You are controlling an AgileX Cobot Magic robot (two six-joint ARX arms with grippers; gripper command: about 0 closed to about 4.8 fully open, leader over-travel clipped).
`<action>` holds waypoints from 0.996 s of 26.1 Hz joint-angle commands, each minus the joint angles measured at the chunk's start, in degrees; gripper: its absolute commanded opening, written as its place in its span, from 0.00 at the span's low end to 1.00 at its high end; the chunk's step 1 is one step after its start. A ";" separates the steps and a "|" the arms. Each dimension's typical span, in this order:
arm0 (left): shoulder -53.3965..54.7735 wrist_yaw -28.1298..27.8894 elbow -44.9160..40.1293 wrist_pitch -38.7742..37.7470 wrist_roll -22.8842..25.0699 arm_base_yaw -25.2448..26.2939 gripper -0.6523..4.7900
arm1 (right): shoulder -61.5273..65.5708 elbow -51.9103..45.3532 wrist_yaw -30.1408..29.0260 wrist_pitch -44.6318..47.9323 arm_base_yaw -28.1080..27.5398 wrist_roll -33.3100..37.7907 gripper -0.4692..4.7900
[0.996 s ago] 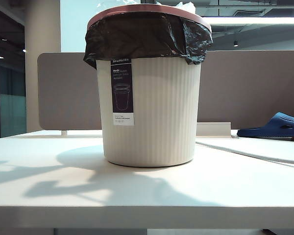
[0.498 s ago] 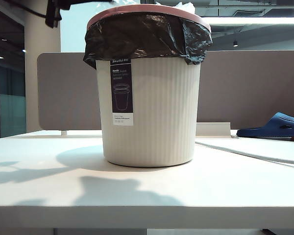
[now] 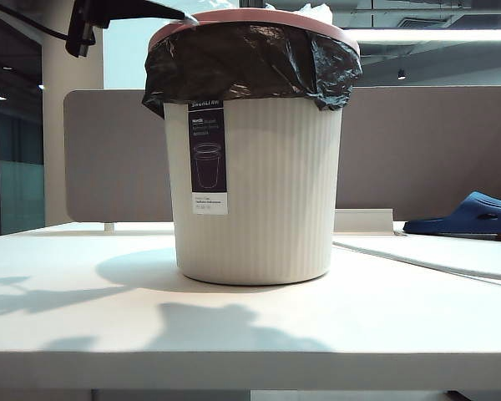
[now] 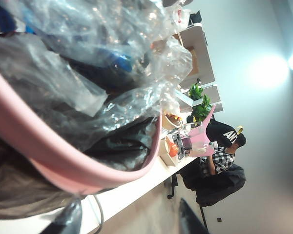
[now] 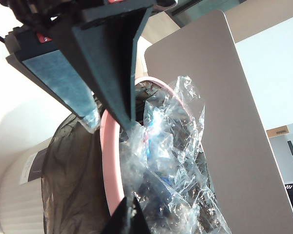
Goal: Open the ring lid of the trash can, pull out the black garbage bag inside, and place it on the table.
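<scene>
The cream ribbed trash can [image 3: 259, 192] stands mid-table [image 3: 234, 334]. The black garbage bag [image 3: 250, 63] is folded over its rim and pinned by the pink ring lid [image 3: 250, 14]. My left gripper [image 3: 179, 15] comes in from the upper left to the lid's left edge. It is open. In the right wrist view its fingers [image 5: 90, 122] stand on either side of the ring lid [image 5: 110, 165]. In its own view the left gripper [image 4: 129, 220] gapes just under the ring lid [image 4: 88, 175]. My right gripper [image 5: 129, 214] is shut and empty, over the can's mouth beside the ring.
Crumpled clear plastic [image 5: 171, 161] fills the top of the can. A grey-brown partition panel [image 3: 117, 159] stands behind the table. A blue slipper [image 3: 472, 213] lies at the far right. A seated person [image 4: 219, 151] is in the background.
The left arm has come into the exterior view from the top left and its gripper has moved right to the ring lid's edge. The arm shadows on the table have shifted.
</scene>
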 commanded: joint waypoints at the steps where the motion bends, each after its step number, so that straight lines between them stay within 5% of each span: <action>1: -0.35 -0.33 0.17 -0.09 0.72 -0.04 0.58 | -0.20 0.22 0.02 0.72 0.09 0.55 0.09; 13: -0.33 -3.28 0.20 2.14 0.63 -0.07 0.58 | -0.20 0.22 -0.70 0.02 0.13 3.85 0.09; 26: -0.35 -3.28 0.22 7.15 -0.87 -0.07 0.58 | -0.20 0.22 -15.30 -2.67 0.13 3.96 0.09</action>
